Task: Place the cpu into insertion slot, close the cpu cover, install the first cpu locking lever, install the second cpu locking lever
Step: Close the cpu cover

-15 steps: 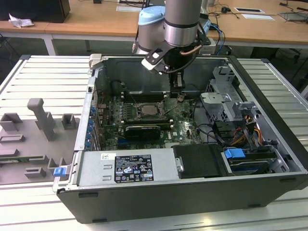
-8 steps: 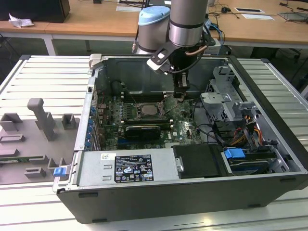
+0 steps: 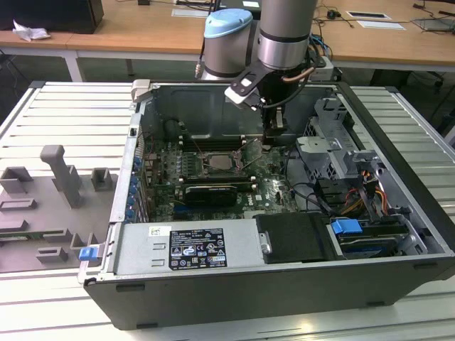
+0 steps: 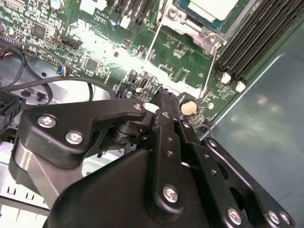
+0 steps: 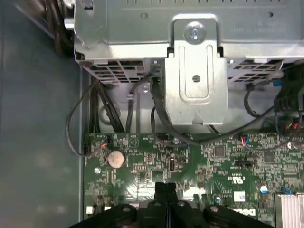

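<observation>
gripper down on the board, just off the socket

inside the open computer case (image 3: 213,298) the arm is reaching down and the gripper (image 3: 274,135) sits low over the green motherboard (image 3: 277,188), just to the exterior view's right of the insertion slot (image 3: 222,160). both wrist views show the black fingers (image 5: 159,192) pressed together, nothing between them, their tip close above the board, and whether it touches cannot be told. in the second wrist view the gripper (image 4: 162,92) points at a patch of board beside a round coin cell (image 4: 188,108), with the socket's silver rim (image 4: 197,29) just beyond. and there is the cpu (image 4: 213,5), pale face up, sitting inside that rim with a teal edge around it. whether the cpu cover lies over it cannot be told. a thin silver locking lever (image 4: 151,45) runs from the socket's corner across the board towards the fingers, and a second one runs alongside near the long black memory slots (image 4: 256,33). the first wrist view has the coin cell (image 5: 115,159) near the closed gripper (image 5: 165,187), black cables (image 5: 161,118) looping over the board and a grey metal drive cage (image 5: 194,71) beyond
</observation>
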Tool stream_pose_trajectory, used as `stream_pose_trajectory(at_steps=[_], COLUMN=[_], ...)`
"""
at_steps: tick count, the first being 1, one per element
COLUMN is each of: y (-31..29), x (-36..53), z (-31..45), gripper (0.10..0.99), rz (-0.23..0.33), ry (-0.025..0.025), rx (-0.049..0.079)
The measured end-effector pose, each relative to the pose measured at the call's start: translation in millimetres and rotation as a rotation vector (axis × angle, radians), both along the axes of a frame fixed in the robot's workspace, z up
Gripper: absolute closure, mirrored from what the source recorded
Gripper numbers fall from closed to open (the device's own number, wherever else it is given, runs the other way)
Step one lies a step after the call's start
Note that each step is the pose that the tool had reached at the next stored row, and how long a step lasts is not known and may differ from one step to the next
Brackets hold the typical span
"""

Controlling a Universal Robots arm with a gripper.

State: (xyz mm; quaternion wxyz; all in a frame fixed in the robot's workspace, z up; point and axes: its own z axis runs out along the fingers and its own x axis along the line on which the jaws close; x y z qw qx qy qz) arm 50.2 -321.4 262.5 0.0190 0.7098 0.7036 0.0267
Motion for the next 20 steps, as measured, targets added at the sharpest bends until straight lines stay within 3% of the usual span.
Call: stream_pose_trajectory(at_steps=[2,9,20], y=[0.2,0.7,0.6], x=[2.6,7.0,-0.1], z=[-1.3,-17.3,-21.1], gripper=[0.98,0.98,0.98], rz=[0.001,0.004,0.004], ry=[0.0007,0.0024,0.0043], rx=[0.0,0.0,0.0])
